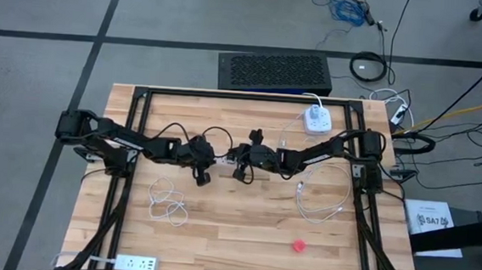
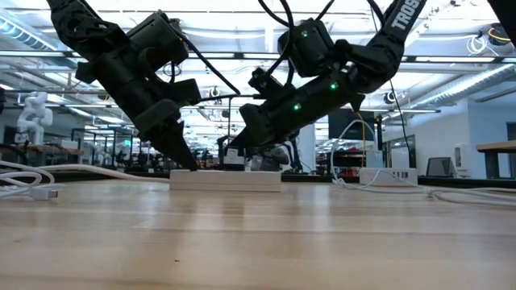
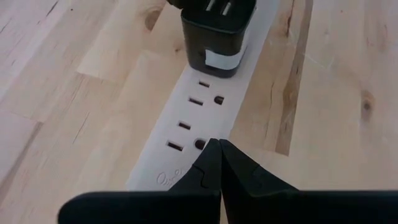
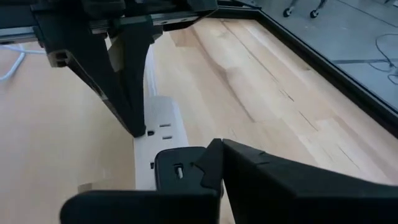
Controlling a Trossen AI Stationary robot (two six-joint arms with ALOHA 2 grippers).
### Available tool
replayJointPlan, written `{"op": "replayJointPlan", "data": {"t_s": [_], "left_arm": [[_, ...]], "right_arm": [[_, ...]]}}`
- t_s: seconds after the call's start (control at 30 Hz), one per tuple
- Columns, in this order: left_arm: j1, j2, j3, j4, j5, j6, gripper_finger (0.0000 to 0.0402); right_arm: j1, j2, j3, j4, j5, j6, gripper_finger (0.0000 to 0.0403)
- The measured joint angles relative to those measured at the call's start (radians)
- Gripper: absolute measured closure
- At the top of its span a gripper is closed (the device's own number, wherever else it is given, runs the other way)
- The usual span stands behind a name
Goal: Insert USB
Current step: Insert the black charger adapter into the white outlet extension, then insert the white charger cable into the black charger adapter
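A white power strip [image 3: 199, 118] lies flat at the table's middle [image 1: 224, 161], with a black adapter block [image 3: 217, 37] plugged into it. My left gripper [image 3: 219, 148] is shut, its tips down on the strip's end nearest that arm. My right gripper [image 4: 217, 155] is shut too, its tips at the black adapter [image 4: 177, 171] from the other side. Nothing shows between either pair of fingers. A loose white USB cable [image 1: 317, 204] lies on the wood near the right arm. Another white cable coil [image 1: 168, 205] lies nearer the left arm. My left gripper presses its shut fingertips [image 3: 211, 158] onto the top face of the power strip's end [image 3: 186, 158], just short of the last socket. The fingers slant down from the table's left. The strip lies flat on the table. My right gripper's shut fingertips [image 4: 208, 165] stand at the adapter's top edge [image 4: 186, 155], slanting down from the table's right. Whether they touch it I cannot tell.
A white socket cube [image 1: 316, 119] with its cord sits at the far right. A second white power strip [image 1: 134, 264] lies at the near left edge, and a small red piece [image 1: 299, 245] at the near right. A black box [image 1: 275, 72] stands beyond the far edge.
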Motion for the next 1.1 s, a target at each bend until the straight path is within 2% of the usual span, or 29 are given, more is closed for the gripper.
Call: {"op": "replayJointPlan", "data": {"t_s": [0.17, 0.27, 0.37, 0.5, 0.7, 0.83, 0.97, 1.1], "left_arm": [[0.0, 0.0, 0.0, 0.002, -0.003, -0.001, 0.0401], [-0.001, 0.0, 0.0, 0.004, -0.018, -0.003, 0.0401], [-0.002, 0.0, 0.0, 0.021, -0.018, -0.003, 0.0401], [0.001, 0.001, 0.001, 0.049, -0.049, -0.003, 0.0401], [0.0, 0.001, 0.0, 0.049, -0.073, -0.004, 0.0401], [0.001, 0.001, 0.0, 0.048, -0.075, -0.003, 0.0401], [0.001, 0.001, 0.0, 0.049, -0.077, 0.005, 0.0401], [0.001, 0.001, 0.0, 0.05, -0.077, 0.005, 0.0401]], "right_arm": [[0.001, 0.0, 0.0, -0.009, -0.008, 0.0, 0.0403], [0.0, -0.027, -0.004, -0.011, -0.052, 0.023, 0.0403], [0.0, -0.095, -0.006, -0.06, -0.079, 0.033, 0.0398], [0.003, -0.222, -0.012, -0.209, -0.108, 0.037, 0.038], [0.022, -0.431, -0.008, -0.565, -0.084, 0.122, 0.034], [0.078, -0.551, -0.004, -0.856, -0.085, 0.307, 0.0311], [0.174, -0.559, -0.005, -1.177, -0.152, 0.562, 0.029], [0.292, -0.508, -0.005, -1.36, -0.167, 0.722, 0.028]]}}
